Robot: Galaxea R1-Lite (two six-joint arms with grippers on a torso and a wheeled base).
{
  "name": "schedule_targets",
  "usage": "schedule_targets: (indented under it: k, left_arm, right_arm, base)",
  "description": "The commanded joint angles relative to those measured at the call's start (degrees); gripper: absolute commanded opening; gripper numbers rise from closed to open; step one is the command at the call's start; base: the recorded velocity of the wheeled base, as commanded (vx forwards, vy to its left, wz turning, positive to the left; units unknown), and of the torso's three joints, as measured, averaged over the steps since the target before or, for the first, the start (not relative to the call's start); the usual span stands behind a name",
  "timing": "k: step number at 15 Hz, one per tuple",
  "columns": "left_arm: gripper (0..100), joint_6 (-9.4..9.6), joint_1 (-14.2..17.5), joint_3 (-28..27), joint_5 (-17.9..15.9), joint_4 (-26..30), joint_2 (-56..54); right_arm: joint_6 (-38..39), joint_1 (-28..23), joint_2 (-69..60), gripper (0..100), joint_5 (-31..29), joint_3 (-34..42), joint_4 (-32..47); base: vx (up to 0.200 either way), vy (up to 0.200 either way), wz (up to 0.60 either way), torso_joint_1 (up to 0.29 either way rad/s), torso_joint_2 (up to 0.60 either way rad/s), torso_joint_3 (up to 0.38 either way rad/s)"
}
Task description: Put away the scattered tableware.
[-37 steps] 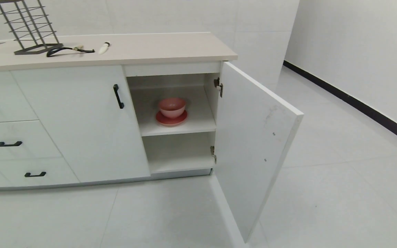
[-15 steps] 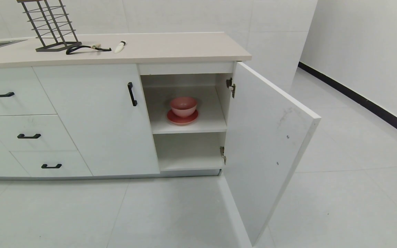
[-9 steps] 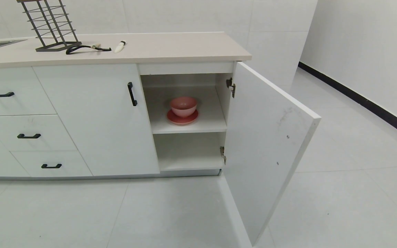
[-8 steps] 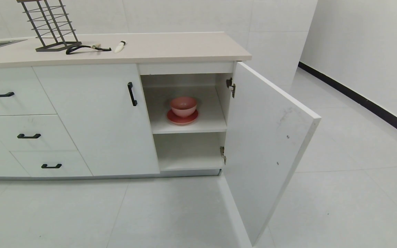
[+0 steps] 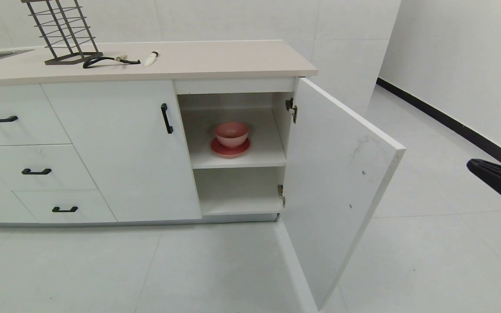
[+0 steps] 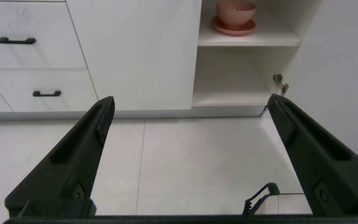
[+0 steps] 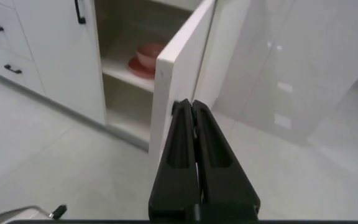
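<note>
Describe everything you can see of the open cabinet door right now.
The open cabinet door is a flat white panel, hung on two metal hinges along its rear edge. It stands swung wide out over the floor, its inner face showing faint scuffs and small dark specks. Nothing touches it; the shut right gripper sits apart from its free edge.

The left gripper (image 6: 191, 99) is matt black, its long fingers (image 6: 73, 162) tapering and ridged; a thin looped black cable (image 6: 261, 196) nearby; the right gripper (image 7: 190, 103) likewise black.
</note>
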Motion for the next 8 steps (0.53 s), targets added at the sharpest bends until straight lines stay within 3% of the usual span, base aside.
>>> schedule_targets:
  k: [1,4,8]
  left_arm:
    - [100,-0.01,0.0,0.0,0.0,0.0,0.1]
    - [100,-0.01,0.0,0.0,0.0,0.0,0.1]
    - [100,-0.01,0.0,0.0,0.0,0.0,0.1]
  right_arm:
    - [-0.7,2.6,11.9,0,2.5,4.4,-11.0]
    - [-1.4,2.7,23.9,0,3.6,9.2,-25.5]
    - [-1.8,3.0,28.3,0,3.7,5.5,-25.9]
  base:
    - [0.0,0.0,0.0,0.0,0.0,0.0]
    - [0.0,0.0,0.0,0.0,0.0,0.0]
    - [0.0,0.0,0.0,0.0,0.0,0.0]
